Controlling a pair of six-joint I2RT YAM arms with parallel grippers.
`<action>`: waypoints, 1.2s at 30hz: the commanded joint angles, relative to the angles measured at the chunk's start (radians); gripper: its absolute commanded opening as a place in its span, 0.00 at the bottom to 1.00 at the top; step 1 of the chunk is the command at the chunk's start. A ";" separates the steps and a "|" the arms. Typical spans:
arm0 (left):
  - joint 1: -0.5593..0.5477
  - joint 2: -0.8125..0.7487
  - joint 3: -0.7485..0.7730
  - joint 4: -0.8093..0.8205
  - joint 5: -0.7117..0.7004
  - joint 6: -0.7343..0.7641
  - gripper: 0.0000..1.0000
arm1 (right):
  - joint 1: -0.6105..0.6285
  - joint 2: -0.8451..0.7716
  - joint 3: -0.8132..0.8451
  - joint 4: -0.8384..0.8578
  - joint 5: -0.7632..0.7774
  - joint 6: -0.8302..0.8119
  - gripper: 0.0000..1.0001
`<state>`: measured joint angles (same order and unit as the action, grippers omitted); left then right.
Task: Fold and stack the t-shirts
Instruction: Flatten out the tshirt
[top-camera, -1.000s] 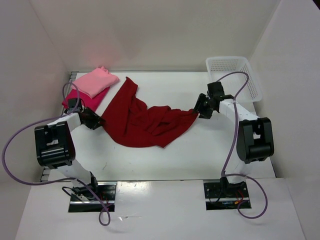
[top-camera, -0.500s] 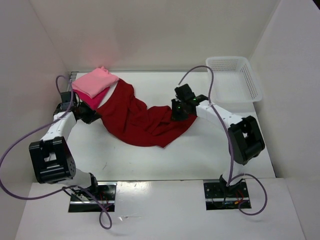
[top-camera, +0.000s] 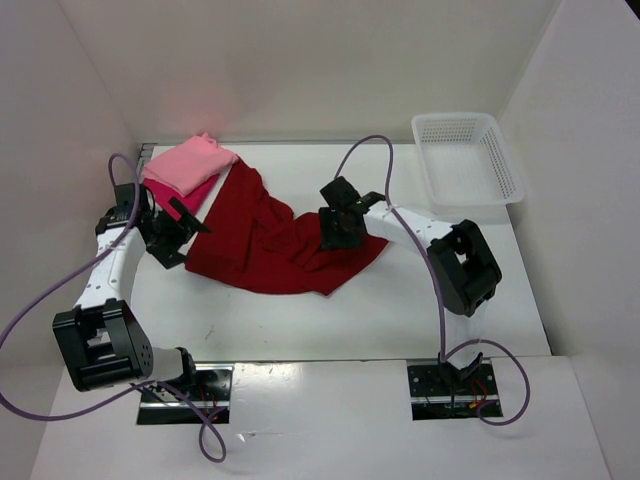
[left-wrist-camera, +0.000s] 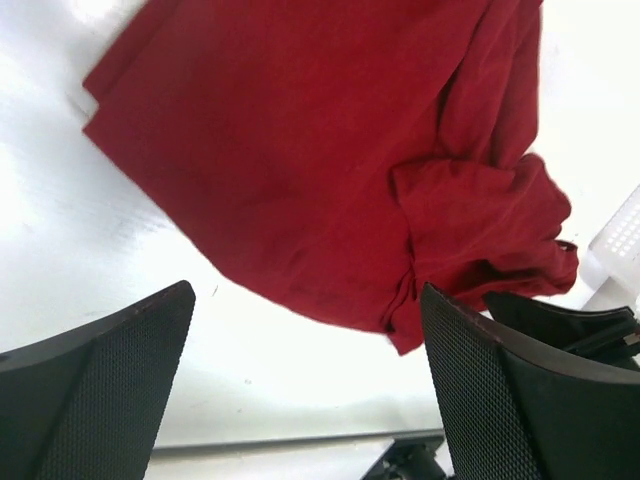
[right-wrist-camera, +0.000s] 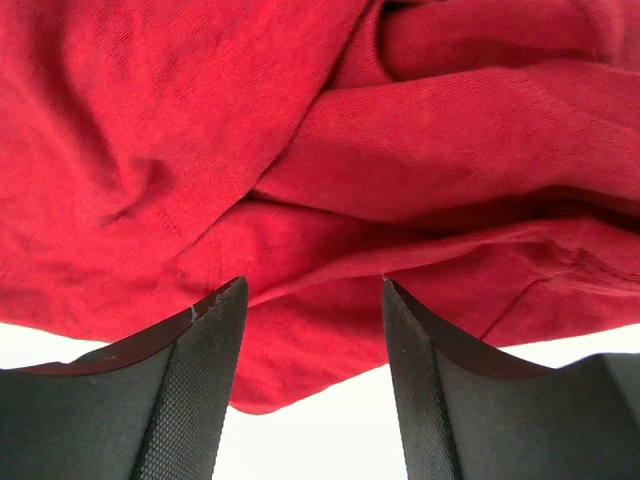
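The dark maroon shirt (top-camera: 265, 250) lies crumpled on the table (top-camera: 400, 300), stretched between the two arms. One end is just ahead of the left gripper (top-camera: 188, 238), and the bunched end is under the right gripper (top-camera: 335, 238).

Left wrist view: the left gripper (left-wrist-camera: 307, 300) has its fingers (left-wrist-camera: 100, 390) spread wide with nothing between them. The shirt's edge lies ahead of the tips with bare table in front of it, so no contact is seen.

Right wrist view: the right gripper (right-wrist-camera: 312, 290) has its fingers (right-wrist-camera: 195, 390) standing apart, not pinching anything. Folds of maroon cloth fill the view right ahead of the tips — can't tell if the tips touch the cloth.

The light pink shirt (top-camera: 188, 163) is folded, just beyond the left gripper toward the back wall. It sits on top of the crimson-magenta shirt (top-camera: 196, 194), of which only a strip shows. The maroon shirt's back corner reaches that stack, beside it or touching — can't tell which.

The white mesh basket (top-camera: 508, 165) is well apart from the right gripper, off to its outer side at the back corner.
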<state>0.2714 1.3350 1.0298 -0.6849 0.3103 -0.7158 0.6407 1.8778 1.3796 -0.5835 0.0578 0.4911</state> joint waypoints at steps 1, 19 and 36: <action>0.000 0.007 0.013 0.093 -0.027 0.007 1.00 | -0.003 0.013 -0.008 0.000 0.074 0.030 0.62; -0.279 0.478 0.167 0.403 -0.117 0.065 0.41 | -0.022 -0.085 -0.039 -0.021 0.140 0.092 0.00; -0.288 0.721 0.575 0.387 -0.112 0.001 0.34 | -0.438 -0.431 -0.333 -0.116 0.019 0.067 0.00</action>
<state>-0.0124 2.1082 1.5620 -0.3080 0.1703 -0.6880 0.2108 1.4361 1.0332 -0.6819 0.1284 0.5671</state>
